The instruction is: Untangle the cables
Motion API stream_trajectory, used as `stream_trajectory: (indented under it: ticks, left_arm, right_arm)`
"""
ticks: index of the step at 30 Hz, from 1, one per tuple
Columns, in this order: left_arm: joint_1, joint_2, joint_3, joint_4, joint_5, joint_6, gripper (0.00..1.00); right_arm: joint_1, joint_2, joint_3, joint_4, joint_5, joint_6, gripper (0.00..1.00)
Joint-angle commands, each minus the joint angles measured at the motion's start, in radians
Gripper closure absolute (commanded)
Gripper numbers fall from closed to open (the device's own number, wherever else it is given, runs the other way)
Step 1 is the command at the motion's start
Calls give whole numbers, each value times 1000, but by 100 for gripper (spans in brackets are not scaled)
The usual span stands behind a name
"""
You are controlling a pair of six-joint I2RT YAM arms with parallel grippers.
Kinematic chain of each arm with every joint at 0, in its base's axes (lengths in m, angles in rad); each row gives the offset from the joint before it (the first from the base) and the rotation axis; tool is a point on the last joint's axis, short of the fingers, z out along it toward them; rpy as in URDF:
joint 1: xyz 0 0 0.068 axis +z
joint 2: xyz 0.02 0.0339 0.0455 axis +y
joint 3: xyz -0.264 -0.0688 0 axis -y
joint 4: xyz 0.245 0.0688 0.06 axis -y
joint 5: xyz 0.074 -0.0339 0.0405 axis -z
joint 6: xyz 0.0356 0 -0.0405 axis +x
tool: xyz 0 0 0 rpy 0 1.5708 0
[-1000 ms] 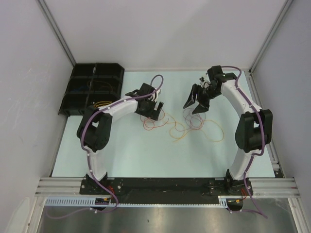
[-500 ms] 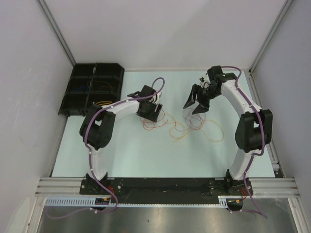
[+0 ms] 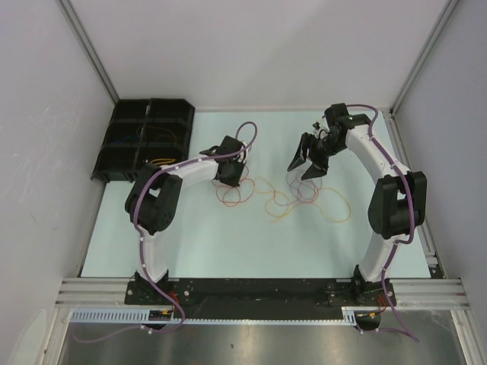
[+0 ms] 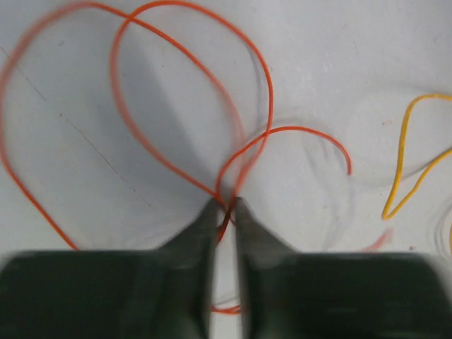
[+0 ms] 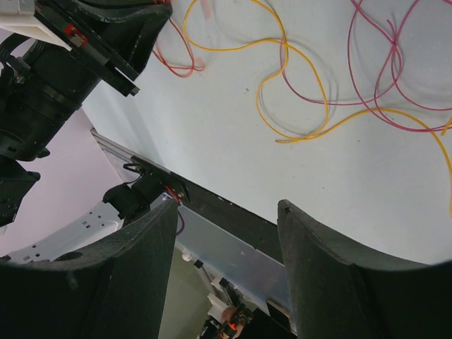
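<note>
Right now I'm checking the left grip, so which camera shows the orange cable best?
Left wrist: the orange cable fills the frame in loops that cross between the nearly closed fingertips of the left gripper. The top view shows only small thin loops beside that gripper. The right wrist view catches just one loop near its top edge.

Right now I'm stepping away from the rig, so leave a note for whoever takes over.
Left gripper: shut on the orange cable where its loops cross, low at the table.
Right gripper: open, empty, raised above the yellow cable and pink cables.
Cables: yellow and pink in one tangle mid-table, between the arms; orange apart in its own loops.
Done: one grasp only.
Left: pull every cable apart.
</note>
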Motion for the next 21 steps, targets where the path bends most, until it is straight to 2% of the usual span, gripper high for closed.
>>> stream_trajectory:
  ticks: [1,6,9,21]
  left_arm:
    - [-5,22,-51,-15,-3,-20,99]
    - [-5,7,-19,-52,2,-14,100]
    - [0,-18,52,-110,-6,-23,100]
    - [61,-78,435,-364,-43,-113,100]
  right_arm:
    - [0,-15,45,-20,-10,22,37]
    - [8,-10,56,-11,-13,39,37]
    - [14,-10,60,-2,-16,45,37]
    - [31,-27,57,26,-38,52,37]
